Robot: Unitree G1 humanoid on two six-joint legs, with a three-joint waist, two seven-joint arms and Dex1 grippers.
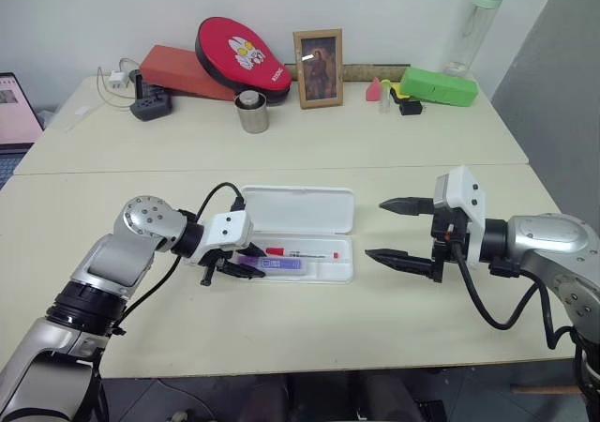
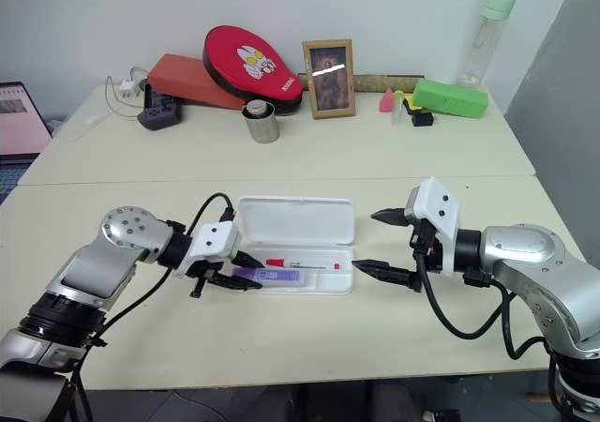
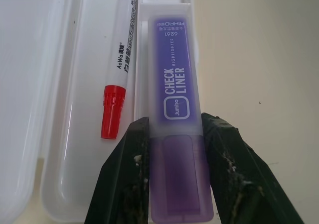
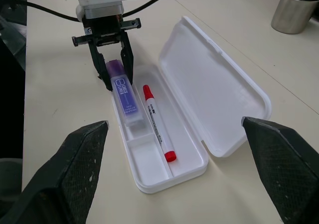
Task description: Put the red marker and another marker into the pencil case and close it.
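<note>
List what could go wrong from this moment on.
1. The left hand grips the purple marker by its end, low over the pencil case; it seems to rest across a divider and could sit proud, blocking the lid.
2. Pulling away could drag the marker out or shift the case.
3. The open right hand is close to the case end and may knock it.

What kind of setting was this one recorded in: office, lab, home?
Probably an office or study desk: a laptop at the table's edge, a charger, a framed picture and a water bottle against a plain wall.
</note>
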